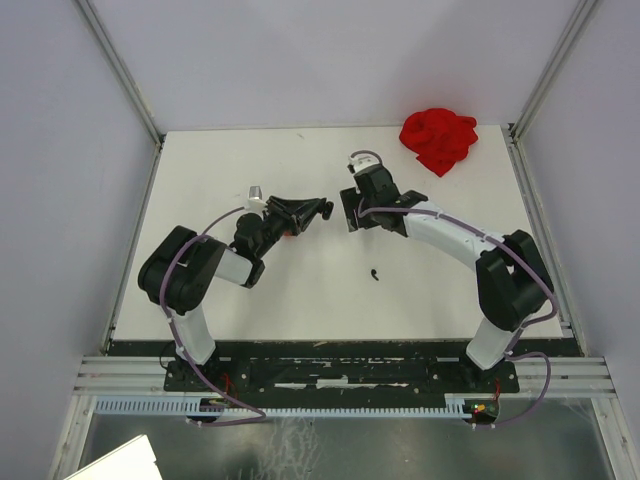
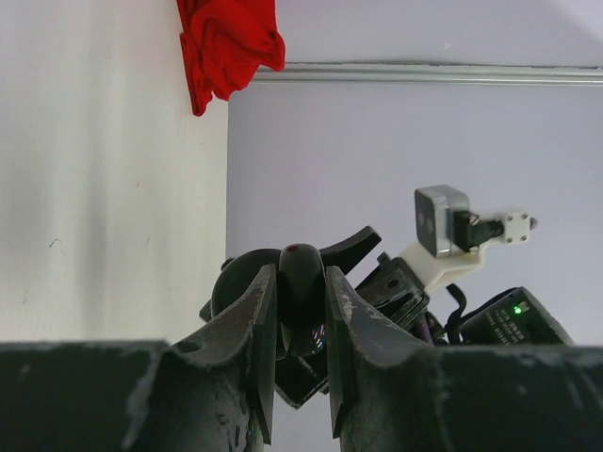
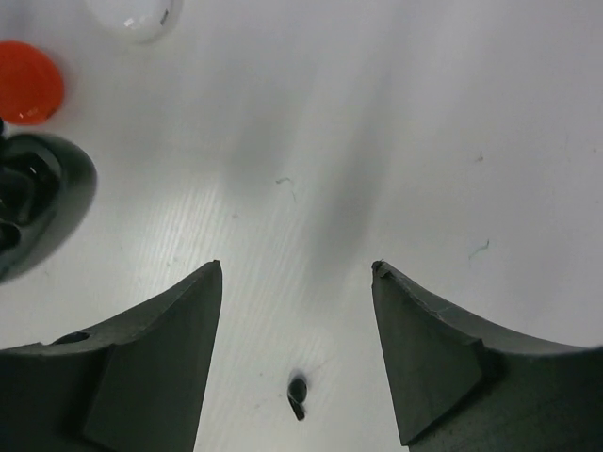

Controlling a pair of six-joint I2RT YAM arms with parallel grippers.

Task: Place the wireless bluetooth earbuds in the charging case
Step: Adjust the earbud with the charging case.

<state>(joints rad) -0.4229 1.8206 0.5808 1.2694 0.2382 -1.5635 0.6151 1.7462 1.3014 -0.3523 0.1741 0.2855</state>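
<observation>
Right end effector (image 3: 296,266) is standing open above the counter (image 3: 424,113); left end effector (image 2: 300,278) is gripping the black charging case (image 2: 301,254); the black earbud (image 3: 298,394) is lying on the counter beneath the open gap, set back toward the wrist; its long axis is apparently running across the closing line, rounded head pointing away from the wrist; risk: a descent ahead of it is likely missing or flicking it; pinching the thin stem is risking rotation

White table (image 1: 300,290), only a few items on it.
We see a red cloth (image 1: 438,138) at the far right corner, a black earbud (image 1: 375,273) near mid-table, and a red disc (image 3: 28,82) near a white disc (image 3: 137,14).
</observation>
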